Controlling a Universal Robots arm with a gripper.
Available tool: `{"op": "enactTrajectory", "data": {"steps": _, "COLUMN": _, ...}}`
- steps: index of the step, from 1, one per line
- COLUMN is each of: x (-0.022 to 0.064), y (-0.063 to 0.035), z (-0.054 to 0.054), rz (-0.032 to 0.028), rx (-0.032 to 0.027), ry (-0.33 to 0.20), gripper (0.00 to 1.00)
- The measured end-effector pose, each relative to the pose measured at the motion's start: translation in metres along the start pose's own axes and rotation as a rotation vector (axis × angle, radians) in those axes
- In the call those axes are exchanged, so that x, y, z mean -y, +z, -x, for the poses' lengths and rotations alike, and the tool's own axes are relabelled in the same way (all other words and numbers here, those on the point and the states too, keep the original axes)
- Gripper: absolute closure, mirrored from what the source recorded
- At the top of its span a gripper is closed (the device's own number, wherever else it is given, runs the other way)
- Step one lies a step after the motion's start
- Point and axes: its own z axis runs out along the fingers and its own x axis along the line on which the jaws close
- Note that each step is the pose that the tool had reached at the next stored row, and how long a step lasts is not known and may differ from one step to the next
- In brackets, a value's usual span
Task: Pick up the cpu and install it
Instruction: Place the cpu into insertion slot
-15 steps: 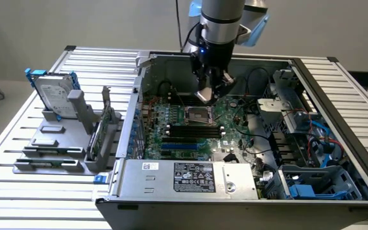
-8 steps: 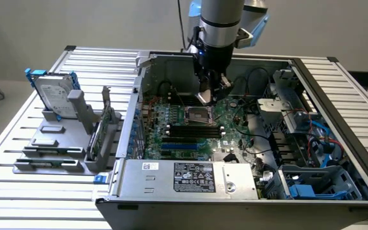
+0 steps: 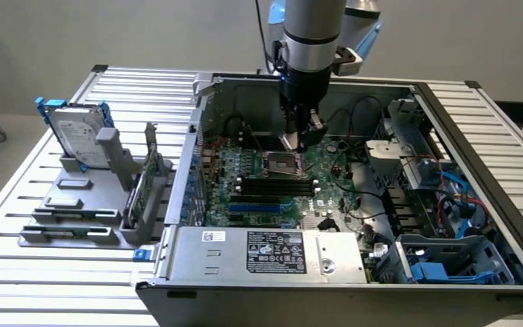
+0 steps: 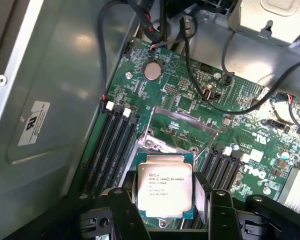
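A slatted metal table (image 3: pixel 52 286) carries an open computer case (image 3: pixel 334 303). Inside it the jaws grip the cpu (image 4: pixel 165 192) by two opposite edges, silvery top up, directly over the dark-framed socket (image 4: pixel 162 146) of the green board (image 4: pixel 190 92). Memory slots (image 4: pixel 112 145) run beside the socket, and a hard drive (image 3: pixel 75 139) stands in a grey rack (image 3: pixel 71 204) on the table, to the exterior view's left of the case.
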Motion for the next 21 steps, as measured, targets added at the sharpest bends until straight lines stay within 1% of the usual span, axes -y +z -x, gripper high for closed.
{"op": "enactTrajectory", "data": {"steps": 9, "x": 0.0003, "y": 0.0039, "z": 0.0002, "rz": 0.0096, "rx": 0.0125, "ry": 0.158, "gripper": 0.45}}
{"op": "enactTrajectory", "data": {"steps": 21, "x": 0.0006, "y": 0.0071, "z": 0.0005, "rz": 0.0152, "rx": 0.0245, "ry": 0.327, "gripper": 0.45}}
